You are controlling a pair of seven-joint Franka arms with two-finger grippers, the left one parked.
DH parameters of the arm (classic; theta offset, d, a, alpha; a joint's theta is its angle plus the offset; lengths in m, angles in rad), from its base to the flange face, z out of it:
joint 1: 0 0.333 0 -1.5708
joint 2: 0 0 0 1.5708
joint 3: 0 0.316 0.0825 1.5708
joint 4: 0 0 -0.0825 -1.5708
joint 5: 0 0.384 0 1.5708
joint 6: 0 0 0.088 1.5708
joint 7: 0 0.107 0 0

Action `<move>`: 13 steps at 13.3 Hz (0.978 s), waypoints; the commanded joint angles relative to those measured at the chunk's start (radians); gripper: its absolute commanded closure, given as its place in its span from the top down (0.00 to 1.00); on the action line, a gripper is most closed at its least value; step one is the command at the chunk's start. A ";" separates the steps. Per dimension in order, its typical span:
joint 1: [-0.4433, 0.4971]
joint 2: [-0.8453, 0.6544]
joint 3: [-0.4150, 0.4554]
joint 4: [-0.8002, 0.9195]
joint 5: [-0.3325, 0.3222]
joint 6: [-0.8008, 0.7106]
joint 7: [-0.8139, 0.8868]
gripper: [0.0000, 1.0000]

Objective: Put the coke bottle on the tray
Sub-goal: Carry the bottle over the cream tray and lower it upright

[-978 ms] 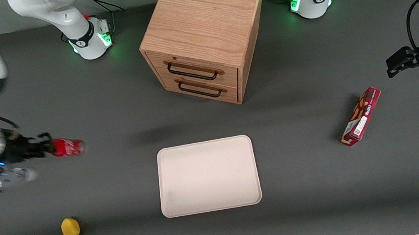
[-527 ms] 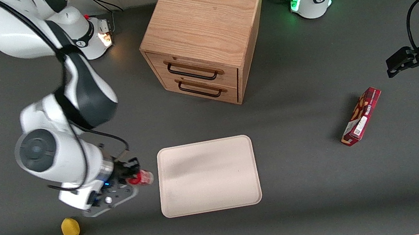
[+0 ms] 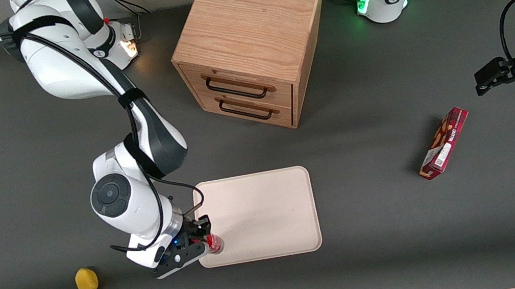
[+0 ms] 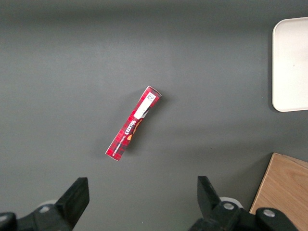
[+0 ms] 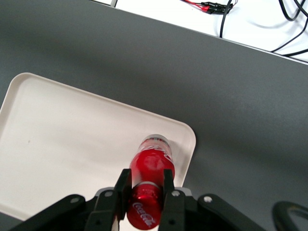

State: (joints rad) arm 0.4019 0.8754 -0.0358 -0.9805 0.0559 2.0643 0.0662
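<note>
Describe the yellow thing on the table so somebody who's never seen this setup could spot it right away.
Start at the cream tray, where the end effector grips the coke bottle over one corner. Look toward the working arm's end of the table: the small lemon-like object lies alone there. It is the only yellow item.

— Where is the gripper now, against a second ago?

— A second ago it hangs at the working arm's end of the table, well apart from the tray, with the coke bottle clamped between its fingers. Half a second ago it is just beside the tray's edge on that side, near the middle of that edge. Now it is over the tray's corner nearest the front camera, at the working arm's end.

— And the bottle?

— It travels with the gripper, gripped the whole way. Its clear base now points down over the tray, just inside that corner's rim.

— The arm?

— It swings in from the table's edge.
</note>
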 commanded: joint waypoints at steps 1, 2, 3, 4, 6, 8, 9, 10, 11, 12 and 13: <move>0.011 0.042 -0.016 0.049 0.021 0.013 0.020 0.00; 0.011 0.048 -0.016 0.049 0.021 0.014 0.020 0.00; 0.009 0.053 -0.016 0.045 0.019 0.017 0.018 0.00; 0.009 0.054 -0.016 0.042 0.019 0.017 0.017 0.00; 0.009 0.062 -0.016 0.042 0.019 0.017 0.018 0.85; 0.009 0.060 -0.016 0.043 0.019 0.017 0.047 1.00; 0.006 0.051 -0.016 0.042 0.021 0.013 0.069 1.00; 0.000 0.034 -0.016 0.043 0.024 -0.002 0.075 1.00; -0.003 0.004 -0.015 0.042 0.027 -0.044 0.075 1.00; -0.020 -0.031 -0.012 0.039 0.030 -0.120 0.073 1.00; -0.046 -0.073 -0.009 0.033 0.030 -0.216 0.070 1.00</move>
State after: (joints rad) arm 0.3901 0.8854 -0.0460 -0.9377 0.0597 1.9858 0.1246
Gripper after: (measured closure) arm 0.013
